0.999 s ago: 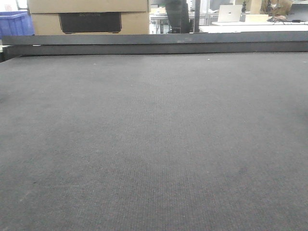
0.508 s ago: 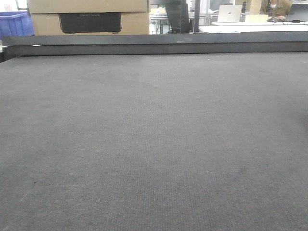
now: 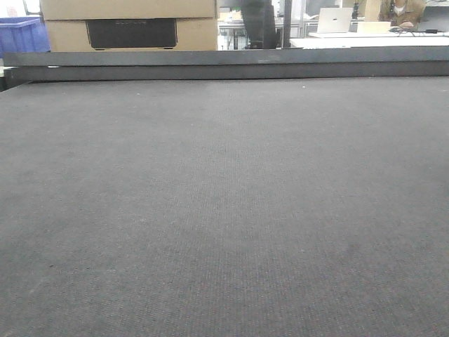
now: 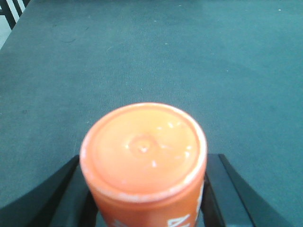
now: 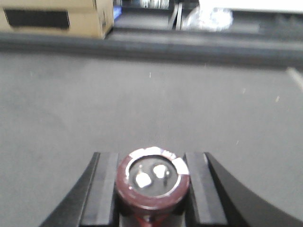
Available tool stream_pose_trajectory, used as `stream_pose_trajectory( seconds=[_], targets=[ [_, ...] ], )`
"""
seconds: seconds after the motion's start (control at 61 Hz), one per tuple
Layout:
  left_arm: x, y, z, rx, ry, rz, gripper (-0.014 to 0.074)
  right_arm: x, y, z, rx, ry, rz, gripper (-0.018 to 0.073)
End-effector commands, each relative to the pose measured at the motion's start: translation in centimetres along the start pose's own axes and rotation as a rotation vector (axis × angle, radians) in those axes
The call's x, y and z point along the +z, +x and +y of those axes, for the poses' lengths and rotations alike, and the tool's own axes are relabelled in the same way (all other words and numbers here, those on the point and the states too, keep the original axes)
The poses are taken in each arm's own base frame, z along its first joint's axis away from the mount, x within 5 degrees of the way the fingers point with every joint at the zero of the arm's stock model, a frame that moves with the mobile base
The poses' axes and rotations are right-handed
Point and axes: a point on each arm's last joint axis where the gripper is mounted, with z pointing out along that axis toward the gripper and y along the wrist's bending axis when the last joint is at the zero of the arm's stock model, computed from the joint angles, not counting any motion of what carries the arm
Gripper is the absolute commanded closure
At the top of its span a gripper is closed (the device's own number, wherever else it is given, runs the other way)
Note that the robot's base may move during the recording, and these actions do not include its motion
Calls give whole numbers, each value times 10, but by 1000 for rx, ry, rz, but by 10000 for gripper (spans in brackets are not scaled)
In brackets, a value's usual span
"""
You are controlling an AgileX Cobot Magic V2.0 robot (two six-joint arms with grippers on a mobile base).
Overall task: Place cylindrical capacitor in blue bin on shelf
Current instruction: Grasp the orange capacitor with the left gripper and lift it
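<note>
The cylindrical capacitor (image 5: 152, 178) is a stubby dark maroon cylinder with a shiny rim and two silver terminals on its end face. My right gripper (image 5: 150, 189) is shut on it, black fingers (image 5: 105, 189) pressed against both sides, above the dark grey table mat (image 5: 71, 109). My left gripper (image 4: 144, 194) is shut on an orange cylindrical container (image 4: 143, 146) with white lettering, its round end facing the camera. Neither gripper shows in the front view. The shelf and the blue bin are out of view.
The dark mat-covered table (image 3: 224, 210) fills the front view and ends in a raised dark rail (image 3: 224, 63) at the back. Behind it stand cardboard boxes (image 3: 126, 24), a blue plastic crate (image 3: 21, 35) at far left, and office desks.
</note>
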Motion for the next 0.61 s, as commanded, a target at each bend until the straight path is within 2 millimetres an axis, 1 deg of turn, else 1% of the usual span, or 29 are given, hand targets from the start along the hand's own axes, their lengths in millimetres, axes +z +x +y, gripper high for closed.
stream_pose_trajectory(
  seconds=[0.0, 0.098, 0.59],
  targets=[
    [-7, 0, -1, -5, 11, -42, 707, -14, -6, 0, -28, 10, -75, 720],
    [-9, -1, 0, -2, 9, -56, 707, -19, -6, 0, -28, 10, -93, 720],
    [-9, -1, 0, 0, 7, -57, 707, -19, -6, 0, -28, 10, -93, 720]
  ],
)
